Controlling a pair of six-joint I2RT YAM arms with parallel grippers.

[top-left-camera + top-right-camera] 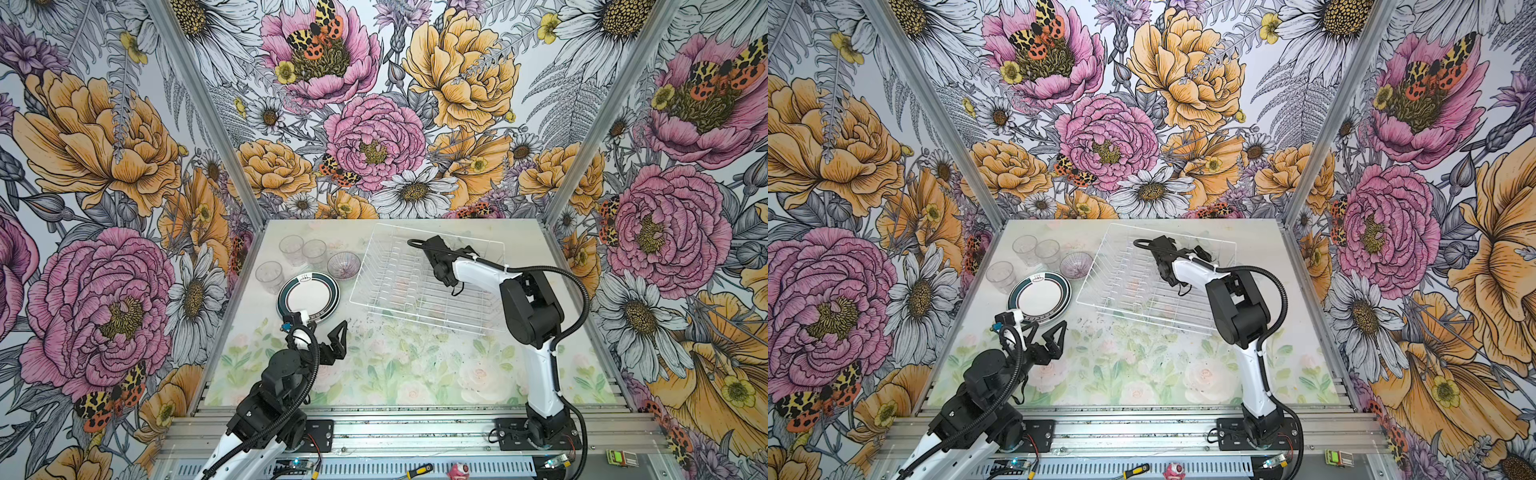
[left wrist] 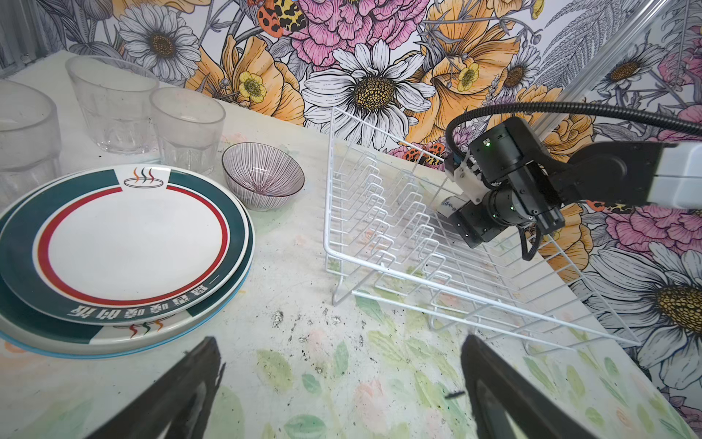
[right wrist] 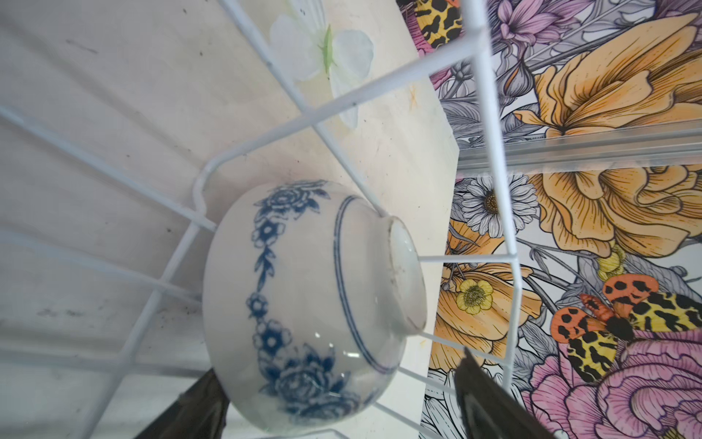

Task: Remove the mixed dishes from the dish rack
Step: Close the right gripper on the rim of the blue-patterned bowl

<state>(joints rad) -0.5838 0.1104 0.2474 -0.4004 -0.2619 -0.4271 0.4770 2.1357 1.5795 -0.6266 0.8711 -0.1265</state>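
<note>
My right gripper (image 3: 338,365) stands spread. The small white glazed bowl with blue flowers (image 3: 304,296) lies tipped just ahead, in the white wire rack's (image 3: 497,152) corner. It looks slick and breakable, so I'd pinch its rim gently.

I see floral wallpaper (image 1: 374,137) on all three walls and a pale flower-print mat (image 1: 415,374) flecked with dark specks. Past the aluminium rail (image 1: 415,432) at the front lie a yellow-handled screwdriver (image 1: 419,471), a small pink thing (image 1: 457,470) and a green gadget (image 1: 621,458).
</note>
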